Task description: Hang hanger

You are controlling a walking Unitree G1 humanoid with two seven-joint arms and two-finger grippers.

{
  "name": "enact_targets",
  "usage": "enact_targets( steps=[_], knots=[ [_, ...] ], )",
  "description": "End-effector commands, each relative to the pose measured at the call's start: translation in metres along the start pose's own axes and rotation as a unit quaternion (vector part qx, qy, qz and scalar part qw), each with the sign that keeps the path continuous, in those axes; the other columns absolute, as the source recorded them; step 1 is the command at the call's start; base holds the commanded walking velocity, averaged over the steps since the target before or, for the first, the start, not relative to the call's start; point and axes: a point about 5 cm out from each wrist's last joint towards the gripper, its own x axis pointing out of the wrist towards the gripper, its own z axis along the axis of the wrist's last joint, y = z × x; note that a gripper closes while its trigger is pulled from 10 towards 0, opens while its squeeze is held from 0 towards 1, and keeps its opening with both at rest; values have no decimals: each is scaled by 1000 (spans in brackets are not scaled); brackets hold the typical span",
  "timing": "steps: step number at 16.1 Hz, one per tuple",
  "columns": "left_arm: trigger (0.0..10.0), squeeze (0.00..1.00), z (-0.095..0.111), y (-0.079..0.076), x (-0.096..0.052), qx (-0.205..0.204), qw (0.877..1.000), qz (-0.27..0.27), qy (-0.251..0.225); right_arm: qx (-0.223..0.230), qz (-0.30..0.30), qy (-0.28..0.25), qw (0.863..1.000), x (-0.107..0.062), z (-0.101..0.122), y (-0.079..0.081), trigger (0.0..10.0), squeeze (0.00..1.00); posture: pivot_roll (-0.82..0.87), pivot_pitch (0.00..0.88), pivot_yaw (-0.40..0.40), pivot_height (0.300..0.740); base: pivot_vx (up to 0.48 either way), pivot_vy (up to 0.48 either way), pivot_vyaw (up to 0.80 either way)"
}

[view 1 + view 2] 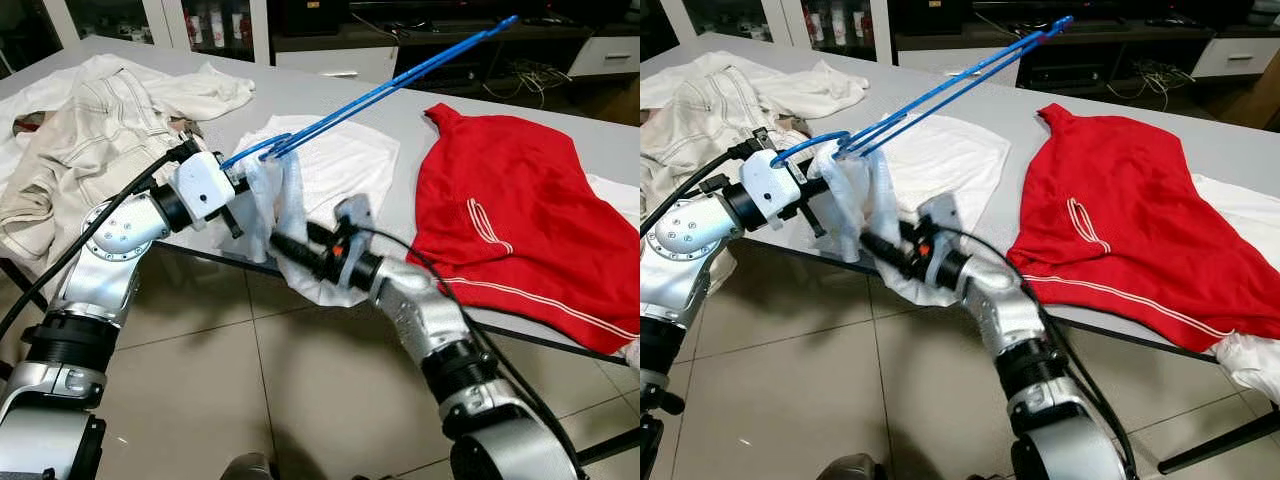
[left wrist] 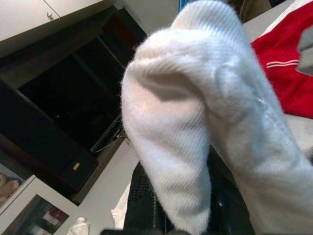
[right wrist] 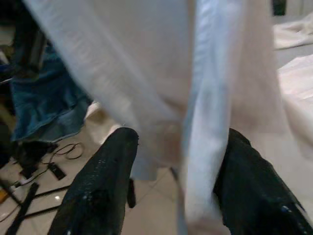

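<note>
1. Hanger (image 1: 370, 95), thin and blue, slants up over the table (image 1: 400, 105), its hook end at the left end effector (image 1: 243, 183) by the near edge.
2. White garment (image 1: 330, 170) lies flat on the table and droops over that edge, bunched around the left end effector; I cannot tell how its fingers stand under the cloth.
3. Right end effector (image 3: 171, 161) has its black fingers spread apart on either side of the hanging white fabric, not pinching it.
4. Red shirt (image 1: 520, 220) lies to the right, a cream jacket (image 1: 90, 130) to the left.
5. Beige floor tiles (image 1: 290, 380) run below; dark cabinets (image 1: 330, 20) stand behind.
</note>
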Motion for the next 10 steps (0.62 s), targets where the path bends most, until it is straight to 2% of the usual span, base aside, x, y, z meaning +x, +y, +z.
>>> enact_targets(
  steps=[1, 6, 10],
  knots=[
    [0, 0, 4, 0, 1, 0, 1000, -4, -11, 11, 15, 4, 1000, -3, -5, 2, 0, 0, 140, 29, -41, 740, 0, 0, 0],
    [0, 0, 5, 3, 1, 3, 1000, -1, -10, 19, 39, 18, 999, -12, -16, 6, 0, 0, 133, 30, -39, 740, 0, 0, 0],
    [0, 0, 6, 5, 1, 6, 1000, 1, -11, 7, 18, 31, 999, -17, -20, 0, 0, 0, 134, 27, -38, 740, 0, 0, 0]
  ],
)
